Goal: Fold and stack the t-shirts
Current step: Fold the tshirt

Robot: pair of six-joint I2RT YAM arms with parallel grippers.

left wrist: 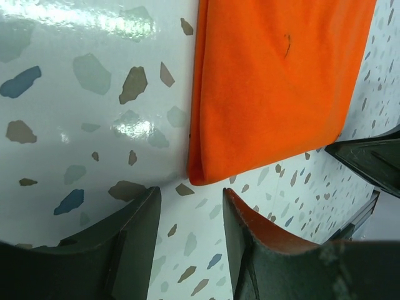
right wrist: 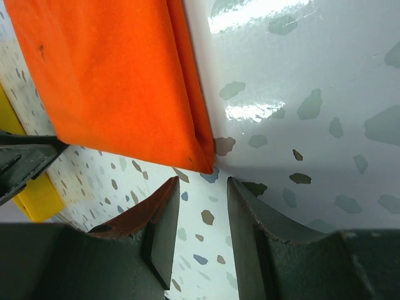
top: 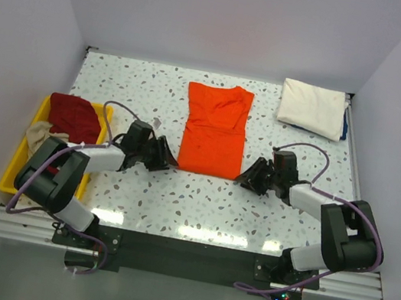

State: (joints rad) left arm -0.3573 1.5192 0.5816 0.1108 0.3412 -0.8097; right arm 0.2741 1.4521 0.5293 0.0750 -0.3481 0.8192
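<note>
Left end effector (top: 162,155) and right end effector (top: 252,176) both released, each just off a near corner of the folded orange t-shirt (top: 214,129) lying mid-bench (top: 199,204) — cream-white t-shirt (top: 313,106) folded far right; dark red t-shirt (top: 74,116) and beige t-shirt (top: 43,136) heaped in the yellow tray (top: 8,172) beside the left arm

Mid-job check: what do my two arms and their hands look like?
The left arm and right arm match: chunky black joints, pale grey links, a purple cable looping along each. The left hand and right hand are black, each with two tapered, pointed dark fingers.
</note>
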